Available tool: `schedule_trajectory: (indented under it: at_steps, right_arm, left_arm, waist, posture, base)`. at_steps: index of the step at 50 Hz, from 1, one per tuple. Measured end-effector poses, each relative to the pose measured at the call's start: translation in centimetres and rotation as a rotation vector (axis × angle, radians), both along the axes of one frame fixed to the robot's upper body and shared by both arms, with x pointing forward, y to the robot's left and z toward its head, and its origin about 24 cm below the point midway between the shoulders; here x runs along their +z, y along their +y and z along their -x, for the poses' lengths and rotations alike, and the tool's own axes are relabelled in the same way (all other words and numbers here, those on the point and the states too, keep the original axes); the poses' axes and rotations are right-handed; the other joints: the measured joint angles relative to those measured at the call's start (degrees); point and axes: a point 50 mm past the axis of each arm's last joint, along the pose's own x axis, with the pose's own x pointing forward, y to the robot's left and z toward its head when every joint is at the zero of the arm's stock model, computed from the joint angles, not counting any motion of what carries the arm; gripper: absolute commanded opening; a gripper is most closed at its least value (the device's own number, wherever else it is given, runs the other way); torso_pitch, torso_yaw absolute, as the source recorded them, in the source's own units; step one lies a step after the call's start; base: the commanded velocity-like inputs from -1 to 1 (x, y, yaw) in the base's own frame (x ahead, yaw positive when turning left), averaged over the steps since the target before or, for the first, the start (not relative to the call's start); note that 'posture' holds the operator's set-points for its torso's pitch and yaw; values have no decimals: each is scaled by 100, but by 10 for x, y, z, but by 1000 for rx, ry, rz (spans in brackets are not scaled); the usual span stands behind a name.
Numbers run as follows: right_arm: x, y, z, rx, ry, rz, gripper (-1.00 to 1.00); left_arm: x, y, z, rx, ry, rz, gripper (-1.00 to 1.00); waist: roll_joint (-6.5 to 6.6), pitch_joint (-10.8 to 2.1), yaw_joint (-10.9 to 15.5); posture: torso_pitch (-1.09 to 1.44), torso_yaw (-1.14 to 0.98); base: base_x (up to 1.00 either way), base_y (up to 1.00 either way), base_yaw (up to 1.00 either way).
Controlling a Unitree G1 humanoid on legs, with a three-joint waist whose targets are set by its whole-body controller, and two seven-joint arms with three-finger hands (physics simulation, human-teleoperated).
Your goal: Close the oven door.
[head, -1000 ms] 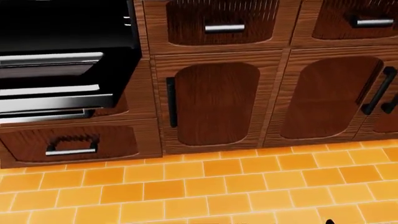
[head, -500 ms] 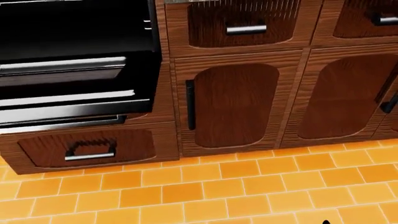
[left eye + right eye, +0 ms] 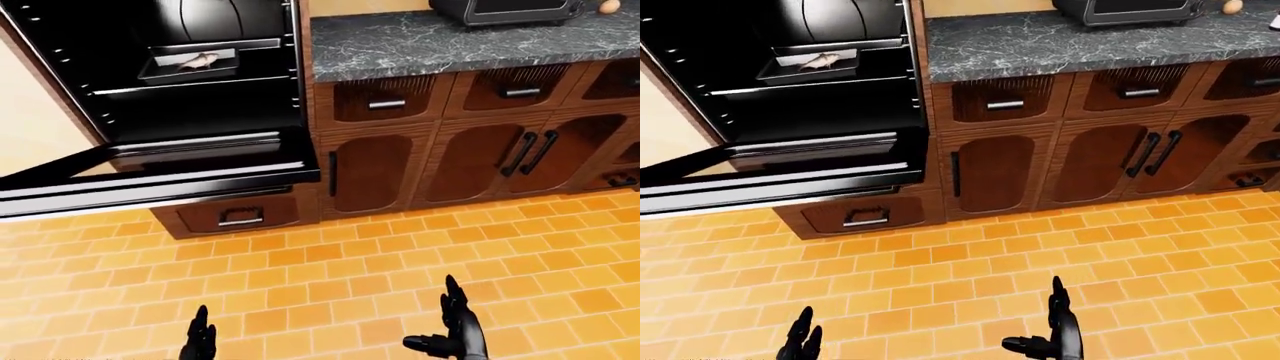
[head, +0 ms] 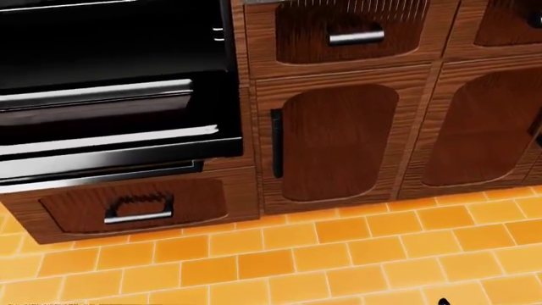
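**Oven door hangs open, both hands low and empty**

In the left-eye view the oven door [image 3: 150,184] lies dropped down, nearly flat, at the left of the picture. Its long axis runs left to right across the view, and its free edge points out toward the bottom left, over the orange tiled floor [image 3: 330,277]. Above it the dark oven cavity [image 3: 190,82] stands open, with a tray [image 3: 190,66] on an upper rack carrying something pale that I cannot identify. Below the door sits a wooden drawer [image 3: 240,216] with a metal handle.

At the bottom of the same view the left hand [image 3: 198,346] shows fingers spread upward, gripping nothing. Further right the right hand [image 3: 452,334] is likewise spread, fingers up and thumb out to the left, empty. Both are well apart from the door.

To the right of the oven, brown cabinet doors [image 3: 470,161] stand under a grey marbled worktop [image 3: 450,37], which bears a dark appliance [image 3: 505,10] at the top edge.

The head view looks closer and lower: it shows only the door's right end [image 4: 110,133], the drawer and cabinet fronts, with neither the hands nor the worktop.
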Motion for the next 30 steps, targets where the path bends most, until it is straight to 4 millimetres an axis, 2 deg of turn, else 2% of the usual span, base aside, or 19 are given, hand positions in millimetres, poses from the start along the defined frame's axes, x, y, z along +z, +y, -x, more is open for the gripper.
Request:
schedule_trajectory:
  at_steps: [2, 4, 11, 13, 15, 18, 20, 24, 27, 30]
  right_arm:
    - [-1, 2, 1, 16, 9, -3, 100]
    - [-1, -1, 1, 13, 9, 1, 100]
    - [3, -7, 0, -14, -12, 15, 100]
    - [2, -5, 0, -10, -10, 13, 100]
    - [2, -9, 1, -17, -2, 19, 100]
    - [1, -12, 5, -34, 8, 20, 100]
    - [2, -12, 4, -34, 2, 21, 100]
    - [3, -11, 1, -28, -8, 22, 100]
    - [2, -10, 2, -25, -5, 21, 100]
    - [0, 0, 0, -1, 2, -3, 100]
  left_arm:
    - [0, 1, 1, 9, 3, 0, 100]
    - [0, 0, 1, 7, 0, 2, 100]
    - [-1, -3, 1, -8, 6, 9, 100]
    - [-1, -3, 2, -7, 5, 6, 100]
    - [-3, -8, 1, -12, 7, 21, 100]
    - [-5, -13, 3, -34, 21, 32, 100]
    - [-4, -12, 2, -34, 18, 28, 100]
    - [-2, -8, 0, -21, 0, 16, 100]
    - [-2, -7, 0, -18, -1, 14, 100]
    - [0, 0, 1, 1, 3, 2, 100]
  waist:
    - [-41, -19, 21]
    - [-154, -12, -1]
    - [-652, 25, -54]
    - [-853, -2, -66]
    - [-743, 16, -150]
    - [-744, -47, -176]
    - [-650, -30, -155]
    - [-299, 27, -127]
    - [81, -11, -108]
    - [-4, 0, -7]
  posture:
    - [0, 0]
    - [0, 0]
    - [0, 0]
    - [0, 0]
    - [0, 0]
    - [0, 0]
    - [0, 0]
    - [0, 0]
    - [0, 0]
    - [0, 0]
  base:
    - [0, 23, 0]
    - [0, 23, 0]
    - [0, 24, 0]
    - [0, 23, 0]
    - [0, 24, 0]
    - [0, 24, 0]
    - [0, 23, 0]
    - [0, 23, 0]
    - [0, 23, 0]
    - [0, 24, 0]
